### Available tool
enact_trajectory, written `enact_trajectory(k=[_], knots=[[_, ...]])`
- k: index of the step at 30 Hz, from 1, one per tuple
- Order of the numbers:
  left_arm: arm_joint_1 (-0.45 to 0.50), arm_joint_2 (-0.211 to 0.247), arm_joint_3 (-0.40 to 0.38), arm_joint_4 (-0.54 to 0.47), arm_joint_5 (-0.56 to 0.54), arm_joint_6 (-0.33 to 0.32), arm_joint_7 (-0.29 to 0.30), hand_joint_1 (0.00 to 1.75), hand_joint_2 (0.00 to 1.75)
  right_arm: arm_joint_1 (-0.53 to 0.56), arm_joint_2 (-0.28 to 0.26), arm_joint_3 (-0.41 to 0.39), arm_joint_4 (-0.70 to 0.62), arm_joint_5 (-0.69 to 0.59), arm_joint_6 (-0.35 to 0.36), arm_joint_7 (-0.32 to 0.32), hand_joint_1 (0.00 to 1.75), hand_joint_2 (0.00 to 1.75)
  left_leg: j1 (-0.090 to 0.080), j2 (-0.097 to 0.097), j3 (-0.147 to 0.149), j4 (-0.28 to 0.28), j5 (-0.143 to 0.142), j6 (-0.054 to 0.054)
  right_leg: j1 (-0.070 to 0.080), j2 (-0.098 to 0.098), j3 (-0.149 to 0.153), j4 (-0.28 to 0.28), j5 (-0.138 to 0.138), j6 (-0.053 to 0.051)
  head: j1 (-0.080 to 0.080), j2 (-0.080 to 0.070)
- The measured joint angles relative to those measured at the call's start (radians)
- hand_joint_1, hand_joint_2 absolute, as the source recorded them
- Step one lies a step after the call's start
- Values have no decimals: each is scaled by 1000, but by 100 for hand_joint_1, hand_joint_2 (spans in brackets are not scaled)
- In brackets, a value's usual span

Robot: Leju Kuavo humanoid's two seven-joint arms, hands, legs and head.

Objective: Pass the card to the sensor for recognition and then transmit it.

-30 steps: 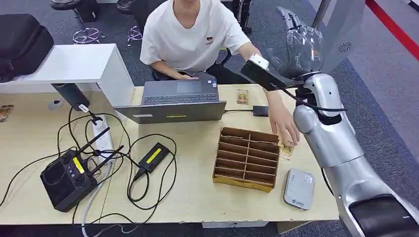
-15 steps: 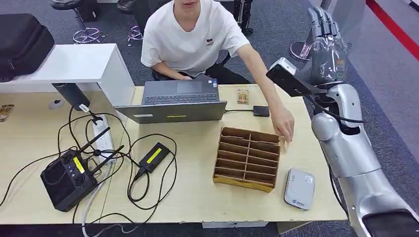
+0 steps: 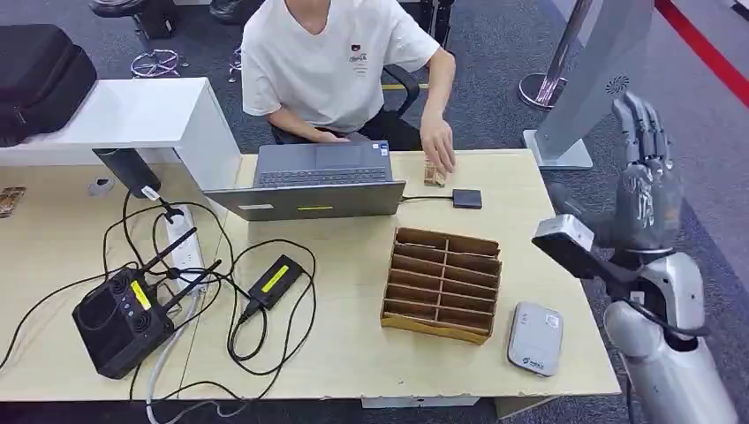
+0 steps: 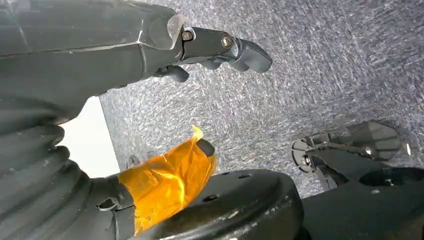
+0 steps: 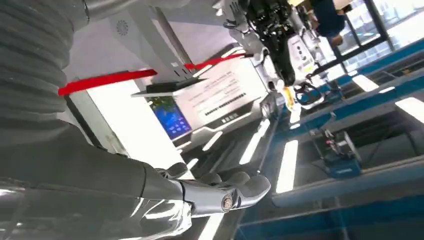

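1. Head view: the robot's right hand [image 3: 647, 190] is up in the air, off the right side of the desk [image 3: 353, 353]. Its fingers [image 3: 642, 132] point straight up, side by side, and they hold nothing.
2. In the left wrist view, the left hand [image 4: 150, 55] hangs low over the grey carpet floor [image 4: 325, 65]. Its fingers [image 4: 245, 50] are a bit curled and apart, with nothing in them.
3. A small card [image 3: 434, 173] lies near the far edge of the desk, just past the laptop [image 3: 318, 181]. A person's hand [image 3: 438, 146] rests on it. This looks like the card for the job, but it is too small to be sure.
4. The sensor [image 3: 534, 336] looks like the flat grey box at the near right of the desk, just beside the brown wooden box with slots [image 3: 442, 283].
5. The job has not really begun, since the robot has no card.
6. To do this step well, the right hand should reach toward the person slowly and take the card by its edge.
7. Then it should hold the card flat over the grey box, and keep it there a moment.
8. It should stay clear of the wooden box on the way.
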Motion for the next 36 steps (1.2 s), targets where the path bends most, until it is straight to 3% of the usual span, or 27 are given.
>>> enact_trajectory(k=[3,5,10,11,14,15,23,29,36], knots=[[1,0,25,0,29,14,9,0,175,303,-60,-115,-267,-3,-35,-71,0,175,0,-1,-1,0,-1,0,0,-1,0,-1,-1,1,0,0],[1,0,47,0,49,45,18,0,175,547,-71,-176,-470,24,-72,-117,0,175,0,-1,-1,-1,-2,0,0,-1,-1,-1,-2,0,0,0],[1,-1,56,0,54,67,17,0,175,691,-71,-189,-576,64,-89,-137,0,175,0,0,-1,-1,-2,0,0,-1,-1,-1,-2,1,0,0],[0,-1,58,0,55,68,16,0,0,715,-71,-189,-590,68,-93,-139,0,175,0,0,-1,-1,-2,0,0,-1,0,-1,-2,1,0,0],[0,-3,64,0,56,76,16,0,0,766,-70,-187,-624,92,-94,-148,0,175,0,0,-1,-1,-2,0,0,-1,0,-1,-2,1,0,0],[0,-3,64,0,56,76,16,0,175,777,-70,-185,-630,101,-96,-149,0,175,0,0,-1,-1,-2,0,0,-1,0,-1,-2,1,0,0],[-1,-6,67,0,59,76,19,0,175,829,-58,-107,-635,146,-114,-140,0,175,0,0,-1,-1,-2,0,0,-1,0,-1,-2,1,0,0],[-2,-10,68,0,59,78,31,0,175,842,-45,38,-610,211,-161,-86,0,175,0,0,-1,-1,-2,0,0,-1,0,0,-2,0,0,0],[-3,-14,68,0,61,86,52,0,175,832,-23,233,-540,200,-198,-41,0,175,0,0,-1,-2,-2,0,0,-1,0,0,-3,0,0,0]])
